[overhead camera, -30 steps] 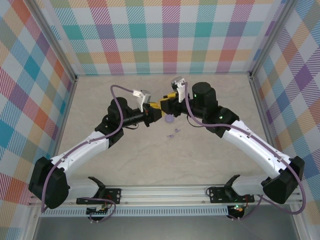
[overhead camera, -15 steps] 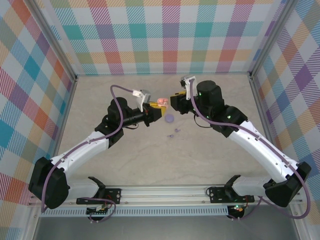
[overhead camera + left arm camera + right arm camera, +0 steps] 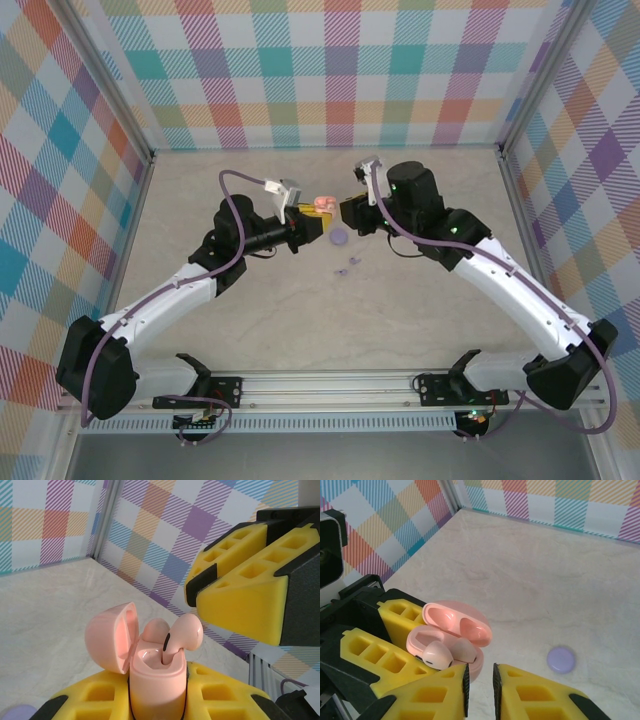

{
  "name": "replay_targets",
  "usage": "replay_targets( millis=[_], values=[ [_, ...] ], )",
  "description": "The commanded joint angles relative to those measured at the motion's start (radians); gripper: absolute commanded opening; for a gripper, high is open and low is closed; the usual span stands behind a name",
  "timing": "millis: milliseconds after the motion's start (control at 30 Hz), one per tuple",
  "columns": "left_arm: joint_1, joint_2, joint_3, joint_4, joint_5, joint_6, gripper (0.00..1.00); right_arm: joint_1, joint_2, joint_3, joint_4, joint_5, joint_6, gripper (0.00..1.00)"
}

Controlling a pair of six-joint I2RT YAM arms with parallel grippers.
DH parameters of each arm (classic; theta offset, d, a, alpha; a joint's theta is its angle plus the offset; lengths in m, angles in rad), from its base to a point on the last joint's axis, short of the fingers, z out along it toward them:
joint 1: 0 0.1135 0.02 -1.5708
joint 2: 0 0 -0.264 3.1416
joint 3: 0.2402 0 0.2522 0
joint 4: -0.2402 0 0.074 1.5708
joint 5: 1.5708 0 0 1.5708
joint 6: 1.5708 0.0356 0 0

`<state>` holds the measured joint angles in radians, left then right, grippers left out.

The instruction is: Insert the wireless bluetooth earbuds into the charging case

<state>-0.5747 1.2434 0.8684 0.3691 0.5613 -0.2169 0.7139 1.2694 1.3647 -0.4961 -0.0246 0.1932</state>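
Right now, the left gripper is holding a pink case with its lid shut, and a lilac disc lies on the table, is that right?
Not quite: the lid is open, tipped back, as the left wrist view shows. The left gripper does hold the pink case, and the lilac disc does lie on the table.

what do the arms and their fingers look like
The left arm and right arm both have white shells with chunky black joints. A lilac cable loops along each arm. The fingers are yellow wedge-shaped blocks with square pockets, backed in black.
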Motion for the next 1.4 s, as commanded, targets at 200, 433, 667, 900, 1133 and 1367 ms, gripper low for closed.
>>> replay_targets(
  millis=[200,433,667,900,1133,1367],
  values=[
    [-0.013,-0.021,0.032,0.033,0.024,-0.001,0.09,-0.002,0.03,0.043,-0.003,-0.068,-0.006,0.22],
    [-0.012,-0.024,0.031,0.023,0.012,0.004,0.09,-0.003,0.032,0.042,0.003,-0.118,-0.008,0.23],
    [-0.013,-0.017,0.037,0.019,0.028,0.004,0.09,-0.003,0.037,0.042,0.02,-0.15,-0.003,0.23],
    [-0.014,-0.012,0.046,0.004,0.053,0.01,0.1,-0.002,0.044,0.048,0.029,-0.164,0.008,0.23],
    [-0.025,0.0,0.062,-0.023,0.076,0.028,0.1,-0.002,0.054,0.058,0.028,-0.177,0.009,0.23],
    [-0.03,0.009,0.07,-0.032,0.089,0.039,0.1,-0.002,0.056,0.062,0.027,-0.184,0.007,0.25]
  ],
)
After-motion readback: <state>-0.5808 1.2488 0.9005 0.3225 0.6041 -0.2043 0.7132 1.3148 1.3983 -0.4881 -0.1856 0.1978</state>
